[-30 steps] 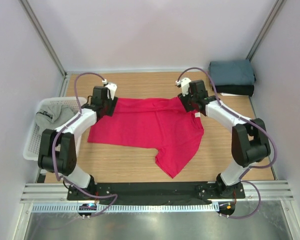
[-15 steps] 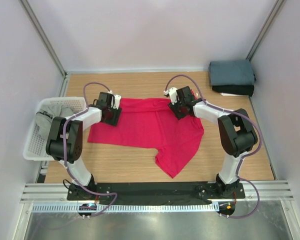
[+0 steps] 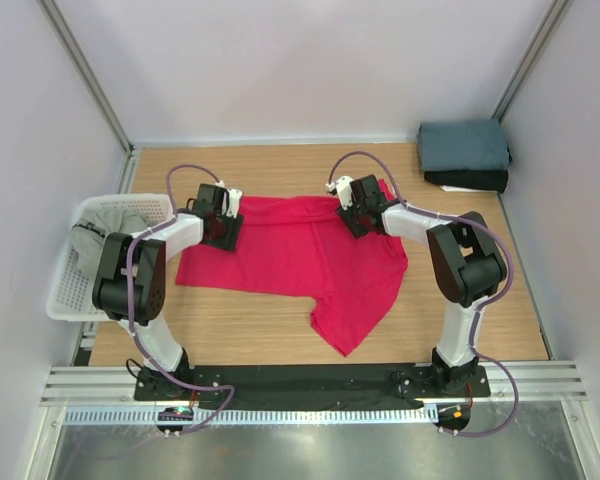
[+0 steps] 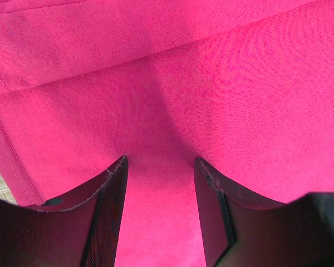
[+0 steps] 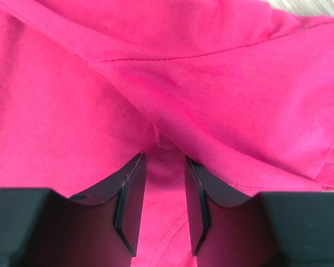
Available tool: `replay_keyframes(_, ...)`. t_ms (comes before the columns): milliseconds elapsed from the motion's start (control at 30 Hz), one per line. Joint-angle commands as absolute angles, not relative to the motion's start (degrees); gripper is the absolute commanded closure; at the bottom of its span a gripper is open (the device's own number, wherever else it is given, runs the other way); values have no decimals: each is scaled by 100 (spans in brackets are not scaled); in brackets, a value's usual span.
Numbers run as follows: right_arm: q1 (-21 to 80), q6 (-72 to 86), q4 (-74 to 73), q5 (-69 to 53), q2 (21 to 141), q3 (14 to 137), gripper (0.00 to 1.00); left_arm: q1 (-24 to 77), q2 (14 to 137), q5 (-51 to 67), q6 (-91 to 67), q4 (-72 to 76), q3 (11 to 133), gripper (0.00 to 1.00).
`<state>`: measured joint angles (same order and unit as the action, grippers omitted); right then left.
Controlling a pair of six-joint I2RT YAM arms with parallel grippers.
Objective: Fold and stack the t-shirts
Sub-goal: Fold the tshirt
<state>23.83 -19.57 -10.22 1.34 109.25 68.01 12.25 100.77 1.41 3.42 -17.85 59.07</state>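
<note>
1. The red t-shirt (image 3: 300, 255) lies spread flat at the middle of the table (image 3: 280, 340).
2. My left gripper (image 4: 160, 161) is part open over flat cloth, in from its far left edge.
3. My right gripper (image 5: 165, 157) is part open by a puckered fold, in from its far right edge.
4. A folded slate-blue tee (image 3: 465, 145) sits in the far right corner.

Top camera: high, behind the arm bases (image 3: 165, 372), tilted down and forward. Wide view, whole table (image 3: 250, 330), bases at 6 o'clock, far wall (image 3: 310, 70) at 12.
Left wrist camera: very close over the red tee (image 3: 310, 255), left fingers (image 4: 103, 222) at 6, cloth nearly fills the frame.
Right wrist camera: equally close, right fingers (image 5: 131, 206) at 6.
Shared: the tee's far edge, left wrist at its 10 o'clock, right at 1.
</note>
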Motion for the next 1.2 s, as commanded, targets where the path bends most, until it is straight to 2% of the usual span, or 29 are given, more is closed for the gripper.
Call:
replay_keyframes(0, 2408, -2021, -677, 290, 10942, 6979, 60, 1213, 10204, 229, 325, -1890, 5915, 48)
replay_keyframes(167, 2417, -2013, -589, 264, 11004, 7040, 61, 1222, 10239, 193, 334, -1881, 5915, 48)
replay_keyframes(533, 2426, -1969, -536, 264, 11206, 7066, 70, 1213, 10230, 150, 352, -1854, 5889, 48)
replay_keyframes(667, 2426, -1890, -685, 255, 11136, 7172, 64, 1213, 10231, 141, 352, -1863, 5897, 49)
replay_keyframes(867, 2417, -1767, -791, 115, 10908, 7181, 59, 1213, 10231, 141, 352, -1855, 5906, 49)
replay_keyframes(1167, 2417, -1661, -747, -237, 10907, 7198, 60, 1213, 10248, 123, 360, -1863, 5906, 49)
